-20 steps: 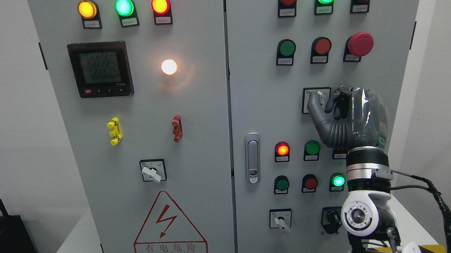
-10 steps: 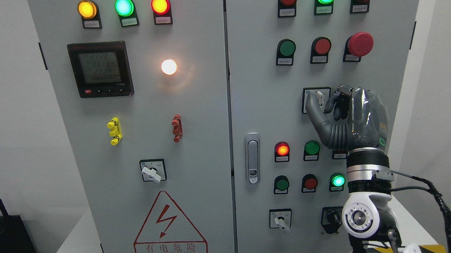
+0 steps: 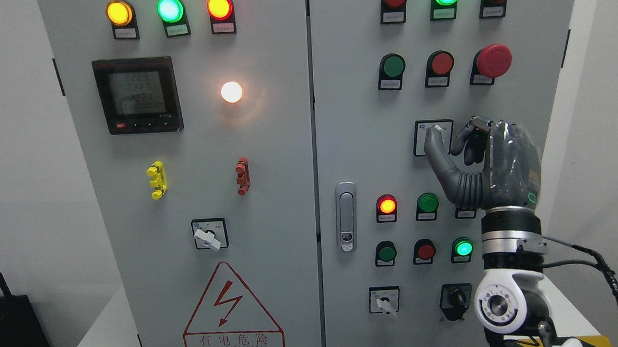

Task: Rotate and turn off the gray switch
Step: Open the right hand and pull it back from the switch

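On the cabinet's right door (image 3: pixel 360 139), the right hand (image 3: pixel 491 166) rises from below so its thumb and curled fingers (image 3: pixel 461 141) can pinch the gray switch (image 3: pixel 437 132), set mid-panel above 2 rows of lamps, the fingers still clear of it.

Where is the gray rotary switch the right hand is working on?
In the head view, the gray rotary switch sits mid-height on the cabinet's right door, below the red round push button, behind the right hand's thumb.
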`<state>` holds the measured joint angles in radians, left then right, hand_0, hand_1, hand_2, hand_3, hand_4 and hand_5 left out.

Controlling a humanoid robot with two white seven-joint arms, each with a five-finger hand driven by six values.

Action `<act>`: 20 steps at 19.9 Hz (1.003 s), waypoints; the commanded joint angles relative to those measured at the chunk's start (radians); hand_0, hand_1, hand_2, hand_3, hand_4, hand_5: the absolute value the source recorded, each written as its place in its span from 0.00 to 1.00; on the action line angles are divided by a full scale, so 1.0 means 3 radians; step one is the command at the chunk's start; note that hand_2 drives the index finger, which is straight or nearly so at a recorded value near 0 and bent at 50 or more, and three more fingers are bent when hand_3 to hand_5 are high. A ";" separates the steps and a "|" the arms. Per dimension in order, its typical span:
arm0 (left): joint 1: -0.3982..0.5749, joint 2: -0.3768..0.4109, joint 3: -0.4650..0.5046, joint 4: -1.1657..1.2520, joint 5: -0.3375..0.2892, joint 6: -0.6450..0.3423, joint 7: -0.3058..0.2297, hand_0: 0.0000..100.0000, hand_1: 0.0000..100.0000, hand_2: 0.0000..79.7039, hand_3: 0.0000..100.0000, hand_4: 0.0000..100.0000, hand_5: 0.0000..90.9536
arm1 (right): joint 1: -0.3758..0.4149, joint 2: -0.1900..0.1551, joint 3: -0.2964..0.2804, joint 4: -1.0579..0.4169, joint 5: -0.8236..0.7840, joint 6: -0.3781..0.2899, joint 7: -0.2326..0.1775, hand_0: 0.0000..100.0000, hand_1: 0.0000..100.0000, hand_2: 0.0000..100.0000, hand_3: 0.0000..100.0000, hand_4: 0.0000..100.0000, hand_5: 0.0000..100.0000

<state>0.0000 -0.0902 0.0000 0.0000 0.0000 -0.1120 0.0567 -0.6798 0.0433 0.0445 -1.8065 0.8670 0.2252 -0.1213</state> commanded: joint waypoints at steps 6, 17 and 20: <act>-0.0031 0.0004 0.0026 -0.0082 0.0067 0.0000 0.0005 0.12 0.39 0.00 0.00 0.00 0.00 | 0.0277 -0.0302 -0.0097 -0.0216 -0.0016 -0.1011 -0.0276 0.30 0.28 0.57 0.96 0.87 0.86; -0.0031 -0.0001 0.0026 -0.0082 0.0067 0.0000 0.0005 0.12 0.39 0.00 0.00 0.00 0.00 | 0.0604 -0.0630 -0.0112 -0.0441 -0.0022 -0.1267 -0.0240 0.31 0.15 0.08 0.12 0.02 0.00; -0.0031 -0.0001 0.0026 -0.0082 0.0067 0.0000 0.0005 0.12 0.39 0.00 0.00 0.00 0.00 | 0.0650 -0.0681 -0.0148 -0.0492 -0.0022 -0.1272 -0.0240 0.27 0.16 0.06 0.09 0.00 0.00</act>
<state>0.0000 -0.0900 0.0000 0.0000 0.0000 -0.1122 0.0587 -0.5204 -0.0896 0.0076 -1.8994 0.8610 -0.1527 -0.1950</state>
